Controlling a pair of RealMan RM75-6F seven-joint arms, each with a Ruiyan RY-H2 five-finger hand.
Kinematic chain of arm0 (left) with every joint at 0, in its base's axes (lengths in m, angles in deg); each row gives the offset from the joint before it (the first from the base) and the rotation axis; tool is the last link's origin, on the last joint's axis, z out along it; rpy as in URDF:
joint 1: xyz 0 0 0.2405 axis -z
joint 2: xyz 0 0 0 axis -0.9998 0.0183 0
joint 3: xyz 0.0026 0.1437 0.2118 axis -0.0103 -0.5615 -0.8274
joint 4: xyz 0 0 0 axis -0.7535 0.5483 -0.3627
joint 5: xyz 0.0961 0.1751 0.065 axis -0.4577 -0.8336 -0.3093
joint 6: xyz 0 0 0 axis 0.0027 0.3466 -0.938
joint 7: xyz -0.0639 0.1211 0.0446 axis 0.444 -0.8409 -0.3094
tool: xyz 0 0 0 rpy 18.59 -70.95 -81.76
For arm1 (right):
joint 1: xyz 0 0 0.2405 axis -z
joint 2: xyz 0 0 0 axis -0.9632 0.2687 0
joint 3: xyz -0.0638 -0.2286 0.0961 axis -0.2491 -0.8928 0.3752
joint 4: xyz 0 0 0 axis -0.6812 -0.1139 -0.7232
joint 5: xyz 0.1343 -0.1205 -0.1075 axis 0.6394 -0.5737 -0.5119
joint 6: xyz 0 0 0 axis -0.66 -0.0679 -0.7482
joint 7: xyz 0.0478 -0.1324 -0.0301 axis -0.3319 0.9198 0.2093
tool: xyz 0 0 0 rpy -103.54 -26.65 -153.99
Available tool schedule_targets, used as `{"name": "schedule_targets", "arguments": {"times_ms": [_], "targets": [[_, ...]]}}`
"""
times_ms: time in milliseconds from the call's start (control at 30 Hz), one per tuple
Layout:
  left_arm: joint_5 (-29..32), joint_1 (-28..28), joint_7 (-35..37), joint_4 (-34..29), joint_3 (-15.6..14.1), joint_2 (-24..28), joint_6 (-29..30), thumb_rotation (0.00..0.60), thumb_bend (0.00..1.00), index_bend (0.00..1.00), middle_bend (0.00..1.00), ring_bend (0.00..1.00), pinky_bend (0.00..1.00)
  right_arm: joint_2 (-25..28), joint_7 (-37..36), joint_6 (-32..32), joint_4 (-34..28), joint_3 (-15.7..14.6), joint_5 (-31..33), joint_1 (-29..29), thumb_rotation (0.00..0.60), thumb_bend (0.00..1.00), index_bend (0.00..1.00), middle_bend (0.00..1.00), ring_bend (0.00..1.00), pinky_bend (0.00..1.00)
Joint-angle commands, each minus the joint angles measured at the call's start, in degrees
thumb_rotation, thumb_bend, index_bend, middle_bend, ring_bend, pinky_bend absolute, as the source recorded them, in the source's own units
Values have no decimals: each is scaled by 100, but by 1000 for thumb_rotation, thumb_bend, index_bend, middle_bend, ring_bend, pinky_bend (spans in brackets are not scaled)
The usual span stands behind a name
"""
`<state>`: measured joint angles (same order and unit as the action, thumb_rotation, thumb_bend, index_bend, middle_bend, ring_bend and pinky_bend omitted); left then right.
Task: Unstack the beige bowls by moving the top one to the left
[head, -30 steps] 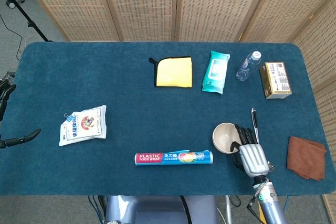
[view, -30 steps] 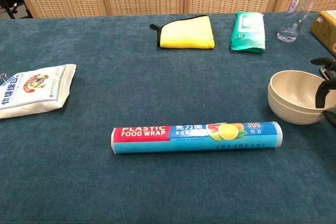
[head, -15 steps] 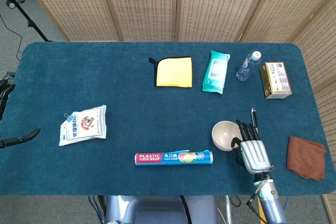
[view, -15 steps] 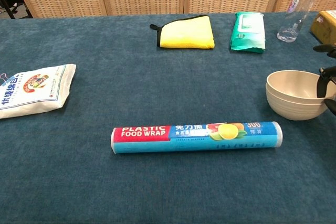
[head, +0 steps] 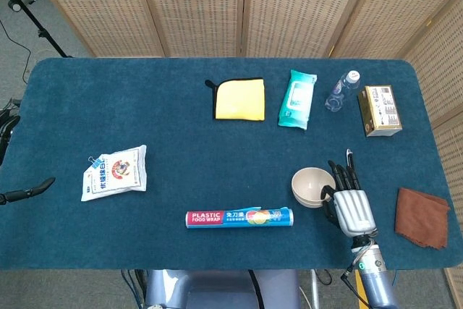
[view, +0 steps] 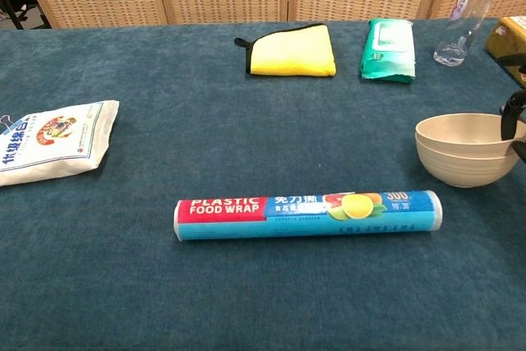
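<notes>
- Head view: the beige bowls (head: 312, 186) are sitting stacked on the right near part of the worktop (head: 181, 142), just beyond the right end of the food wrap roll (head: 239, 217).
- The right hand (head: 347, 202) is sitting at the right edge of the stack, its dark fingers (head: 346, 176) reaching along the rim; from above it is hard to tell whether they are actually pinching the top bowl or only lying against it.
- The left hand (head: 29, 192) is showing only as a dark tip at the far left edge, well apart from the bowls, and I cannot tell whether it is open or closed.
- A pen (head: 349, 164) is lying just beyond the right hand's fingers, so the hand should be staying clear of it.
- Chest view: the top bowl (view: 464, 134) is resting nested in the lower bowl (view: 460, 168), their rims close together and level.
- Only dark fingertips (view: 509, 121) are showing at the right rim, seemingly hooking over the edge of the top bowl; a firm grip is not confirmed here.
- To do this step well, I judge the hand should be securing the top rim alone, lifting straight up until the bowls are separating, then carrying it left, passing clear of the food wrap roll (view: 308, 213).
- If the lower bowl is rising too, the grip is too deep.
</notes>
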<state>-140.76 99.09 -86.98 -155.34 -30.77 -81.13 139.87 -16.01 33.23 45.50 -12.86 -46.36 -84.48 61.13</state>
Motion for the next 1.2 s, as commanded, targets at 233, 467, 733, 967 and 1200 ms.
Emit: {"name": "schedule_targets", "arguments": {"times_ms": [233,467,733,967,1200], "targets": [[-6,-5,-7,-19,1,16,10,323,98,0,0,0,0,13,72,37,-53,81,20,-47,600,504,526,0,0,0],[-13,-12,-13,-30,0,26,21,322,98,0,0,0,0,-15,74,105,-74,166,-11,-94,600,498,531,0,0,0],[-5,-15,-8,-34,14,37,38,322,98,0,0,0,0,-76,107,144,-65,374,13,-233,600,492,531,0,0,0],[19,-37,13,-33,17,60,60,322,97,0,0,0,0,-158,155,158,-136,484,6,-352,600,479,531,0,0,0],[93,-114,35,-81,30,169,144,322,97,0,0,0,0,-336,329,126,-301,535,-44,-516,600,467,531,0,0,0]]}}
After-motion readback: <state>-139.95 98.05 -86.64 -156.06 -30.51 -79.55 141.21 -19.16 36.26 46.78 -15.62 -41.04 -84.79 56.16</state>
